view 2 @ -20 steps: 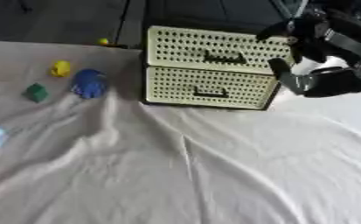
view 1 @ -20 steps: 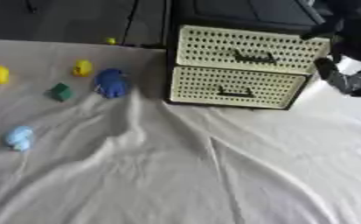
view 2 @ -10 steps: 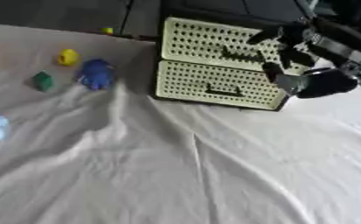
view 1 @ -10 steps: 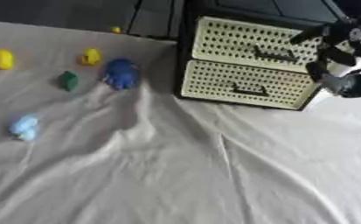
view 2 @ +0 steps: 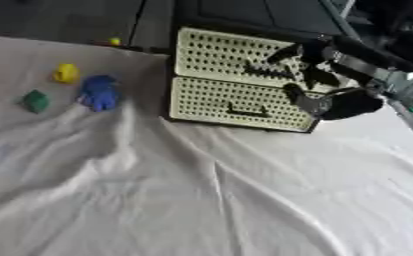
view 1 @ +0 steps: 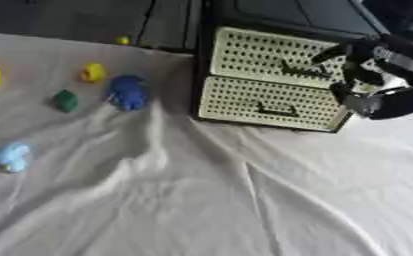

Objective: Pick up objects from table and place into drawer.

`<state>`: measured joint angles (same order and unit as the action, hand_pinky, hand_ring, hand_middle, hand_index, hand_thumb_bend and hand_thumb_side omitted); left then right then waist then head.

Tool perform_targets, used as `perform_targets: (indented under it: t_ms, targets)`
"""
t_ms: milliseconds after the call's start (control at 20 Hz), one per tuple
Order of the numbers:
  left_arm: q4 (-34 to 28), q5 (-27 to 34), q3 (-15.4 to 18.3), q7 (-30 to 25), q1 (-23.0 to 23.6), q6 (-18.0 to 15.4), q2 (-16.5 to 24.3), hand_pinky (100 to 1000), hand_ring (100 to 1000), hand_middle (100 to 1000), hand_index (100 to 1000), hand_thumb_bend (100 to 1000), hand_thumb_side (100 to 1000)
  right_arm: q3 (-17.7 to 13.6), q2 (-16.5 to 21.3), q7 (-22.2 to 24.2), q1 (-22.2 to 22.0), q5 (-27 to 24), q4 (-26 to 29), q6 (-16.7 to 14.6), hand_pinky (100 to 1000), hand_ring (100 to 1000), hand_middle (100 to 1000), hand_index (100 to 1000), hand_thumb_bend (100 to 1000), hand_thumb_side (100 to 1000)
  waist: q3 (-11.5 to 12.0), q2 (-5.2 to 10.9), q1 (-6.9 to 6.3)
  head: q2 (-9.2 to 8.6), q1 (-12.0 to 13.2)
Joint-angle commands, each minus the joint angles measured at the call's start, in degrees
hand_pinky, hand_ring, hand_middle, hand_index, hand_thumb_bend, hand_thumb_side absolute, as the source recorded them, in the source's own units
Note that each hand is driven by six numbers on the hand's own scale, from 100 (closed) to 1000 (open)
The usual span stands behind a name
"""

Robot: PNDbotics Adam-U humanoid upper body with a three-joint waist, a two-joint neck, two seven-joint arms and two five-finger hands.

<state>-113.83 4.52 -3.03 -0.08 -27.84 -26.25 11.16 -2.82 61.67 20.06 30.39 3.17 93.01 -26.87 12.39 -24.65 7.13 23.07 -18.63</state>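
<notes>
The right hand [view 2: 319,87], fingers spread, hovers at the right front of the cream perforated two-drawer box [view 1: 271,85] on the white-clothed desk [view 1: 201,200]. Far left lie a blue toy [view 1: 127,93], green piece [view 1: 65,100], yellow figure [view 1: 92,72] and pale-blue toy [view 1: 13,156].

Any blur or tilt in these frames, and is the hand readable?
Both eye views are soft and tilted; in the left eye view the drawer unit handles smear; in the right eye view the right hand is dark, but its pose is readable.
</notes>
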Motion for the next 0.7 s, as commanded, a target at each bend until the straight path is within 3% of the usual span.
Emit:
perform_targets:
  t_ms: [50, 300, 700]
  targets:
    - [-0.76, -0.01, -0.28, -0.40, -0.86, -0.05, 0.57, 561, 586, 683, 855, 202, 907, -0.57, 1.43, -1.01, 1.09, 1.52, -0.51, 0.17, 340, 100, 100, 853, 100, 401, 0.07, 0.90, -0.32, -1.72, -1.33]
    - [-0.76, -0.05, -0.26, -0.58, -0.91, -0.11, 0.45, 559, 584, 681, 853, 201, 910, -0.66, 1.35, -2.17, 0.88, 4.35, -1.49, -0.25, 338, 100, 100, 850, 100, 394, 0.41, 0.21, -0.33, -2.88, -2.15]
    - [-0.76, -0.28, -0.18, -0.66, -1.10, -0.09, -0.02, 558, 578, 680, 850, 202, 913, 0.01, 0.44, -1.82, 0.21, 6.80, -1.41, -0.04, 339, 100, 100, 831, 100, 391, 0.57, -0.84, -0.51, -3.24, -2.45]
